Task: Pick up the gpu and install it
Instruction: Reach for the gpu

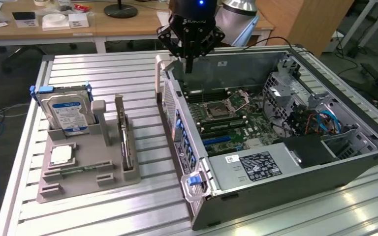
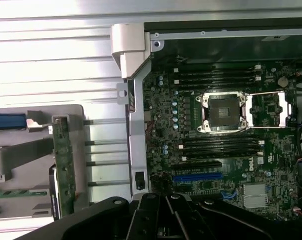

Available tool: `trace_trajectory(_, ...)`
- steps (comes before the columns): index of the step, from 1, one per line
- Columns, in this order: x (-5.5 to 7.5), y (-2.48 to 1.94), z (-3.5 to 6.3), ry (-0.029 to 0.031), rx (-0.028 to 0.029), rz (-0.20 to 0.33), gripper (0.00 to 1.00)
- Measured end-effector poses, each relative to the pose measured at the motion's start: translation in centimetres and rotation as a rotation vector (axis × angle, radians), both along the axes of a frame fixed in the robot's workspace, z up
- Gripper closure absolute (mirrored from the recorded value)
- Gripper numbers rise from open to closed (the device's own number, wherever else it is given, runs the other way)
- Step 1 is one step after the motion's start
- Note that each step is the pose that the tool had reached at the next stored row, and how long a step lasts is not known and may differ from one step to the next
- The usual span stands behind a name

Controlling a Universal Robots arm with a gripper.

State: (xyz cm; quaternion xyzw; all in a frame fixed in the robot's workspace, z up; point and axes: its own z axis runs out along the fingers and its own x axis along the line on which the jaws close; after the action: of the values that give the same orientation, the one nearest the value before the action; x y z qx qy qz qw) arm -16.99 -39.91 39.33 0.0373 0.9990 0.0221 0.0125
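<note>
The gpu (image 1: 124, 140) stands on edge in a slot of the grey holder (image 1: 87, 184), its pale bracket at the far end. The wrist view looks down on the gpu (image 2: 64, 165) as a thin green strip. My gripper (image 1: 189, 68) hangs over the left part of the open computer case (image 1: 274, 182), well apart from the card, to the exterior view's right of it. Its fingers (image 2: 166, 207) are shut together with nothing between them. Below lies the motherboard (image 2: 215, 150) with a blue expansion slot (image 2: 196, 177).
In the holder, a silver hard drive (image 1: 67, 114) stands upright and a processor chip (image 1: 61, 155) and a memory stick (image 1: 77, 170) lie flat. The case's power supply (image 1: 258, 164) and drive cage with cables (image 1: 314, 120) crowd its near and right parts. Desks stand behind the table.
</note>
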Motion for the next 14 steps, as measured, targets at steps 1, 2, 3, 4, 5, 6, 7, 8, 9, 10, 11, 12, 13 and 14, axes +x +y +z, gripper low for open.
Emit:
trace_trajectory(1, -0.16, 0.00, 0.00, 0.0000, 0.0000, 0.000, 0.89)
trace_trajectory(2, -0.33, 0.00, 0.00, -0.0001, 0.0001, 0.000, 0.89)
trace_trajectory(3, -0.47, 0.00, 0.00, -0.0001, 0.0000, 0.000, 0.89)
trace_trajectory(4, -0.55, 0.00, 0.00, -0.0001, 0.0001, 0.000, 0.89)
trace_trajectory(5, -0.55, 0.00, 0.00, -0.0001, 0.0000, 0.000, 0.89)
trace_trajectory(6, -0.55, 0.00, -0.01, -0.0001, 0.0001, 0.000, 0.89)
trace_trajectory(7, -0.55, 0.00, 0.00, -0.0001, 0.0000, 0.000, 0.89)
trace_trajectory(8, -0.55, 0.00, 0.00, 0.0000, 0.0000, 0.000, 0.89)
trace_trajectory(9, -0.55, 0.00, 0.00, 0.0000, 0.0000, 0.000, 0.89)
trace_trajectory(10, -0.55, 0.00, 0.00, 0.0000, 0.0000, 0.000, 0.89)
trace_trajectory(11, -0.55, 0.00, 0.00, 0.0000, 0.0000, 0.000, 0.89)
trace_trajectory(12, -0.55, 0.00, 0.00, -0.0001, 0.0000, 0.000, 0.89)
trace_trajectory(13, -0.55, 0.00, 0.00, 0.0000, 0.0000, 0.000, 0.89)
trace_trajectory(14, -0.55, 0.00, 0.00, 0.0000, 0.0000, 0.000, 0.89)
